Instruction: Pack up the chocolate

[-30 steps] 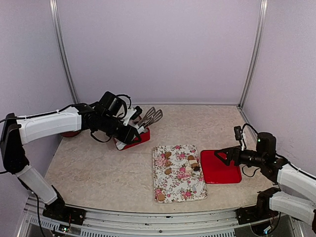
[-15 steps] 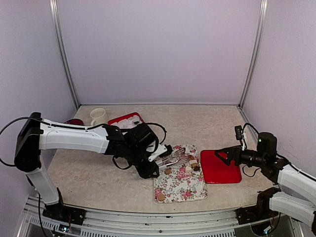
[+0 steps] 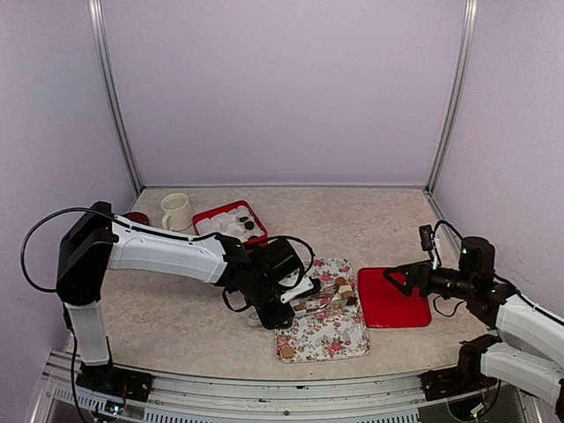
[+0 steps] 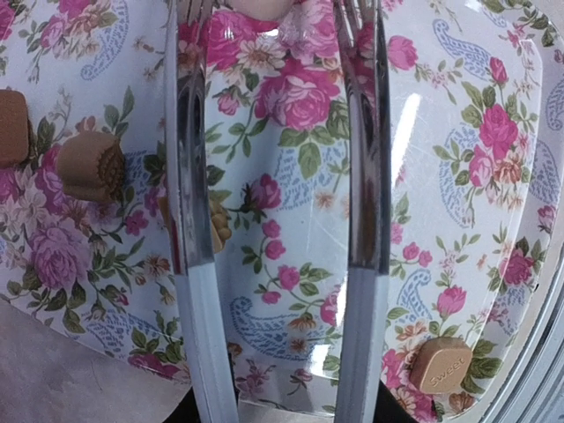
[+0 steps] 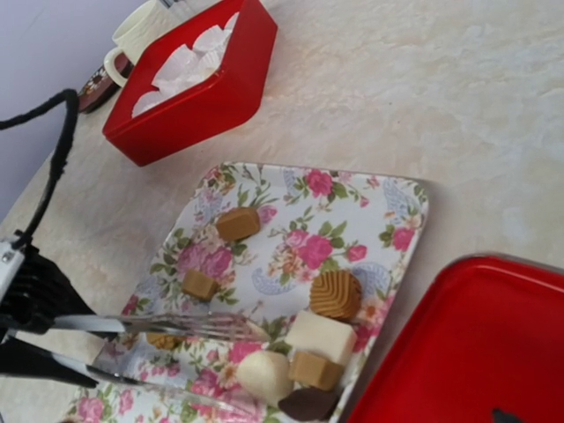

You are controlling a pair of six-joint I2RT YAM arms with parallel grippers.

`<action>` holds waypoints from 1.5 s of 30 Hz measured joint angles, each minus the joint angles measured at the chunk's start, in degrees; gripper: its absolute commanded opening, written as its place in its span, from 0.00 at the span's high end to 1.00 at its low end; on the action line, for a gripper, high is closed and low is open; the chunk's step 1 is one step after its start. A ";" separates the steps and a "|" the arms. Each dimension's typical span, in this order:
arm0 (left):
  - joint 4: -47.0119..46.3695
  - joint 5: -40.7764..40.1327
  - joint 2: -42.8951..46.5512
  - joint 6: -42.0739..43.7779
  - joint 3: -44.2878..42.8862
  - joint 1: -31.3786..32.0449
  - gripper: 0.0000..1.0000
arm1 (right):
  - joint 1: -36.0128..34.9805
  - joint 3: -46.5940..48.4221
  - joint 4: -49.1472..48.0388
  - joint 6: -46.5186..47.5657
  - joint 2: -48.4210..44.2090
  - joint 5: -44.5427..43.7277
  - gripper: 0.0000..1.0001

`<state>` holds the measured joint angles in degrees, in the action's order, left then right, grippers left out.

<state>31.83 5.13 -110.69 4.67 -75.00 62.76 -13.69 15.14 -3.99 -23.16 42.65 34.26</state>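
Over the floral tray [image 3: 328, 333], the left gripper [image 3: 285, 319], tines parted and gripping two metal forks, pointed toward three o'clock at the chocolates [image 5: 310, 356], so closing squarely on one piece seemed wise, while the right gripper [image 3: 393, 279] waited released over the red lid [image 3: 398, 309].

In the left wrist view, the left tool [image 4: 275, 211] shows only two metal prongs running off the top edge. A cream chocolate [image 4: 257, 7] is cropped there, and one tan piece [image 4: 217, 225] sits half-hidden behind a prong.
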 measured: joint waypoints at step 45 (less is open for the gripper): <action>1.99 -1.27 9.11 0.52 5.60 -3.82 0.76 | 0.00 0.00 0.31 0.20 -0.02 -0.02 0.00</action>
<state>33.82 3.86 -101.58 5.19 -69.41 58.94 -13.69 15.14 -3.68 -22.96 42.63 34.24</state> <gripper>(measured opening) 0.294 0.999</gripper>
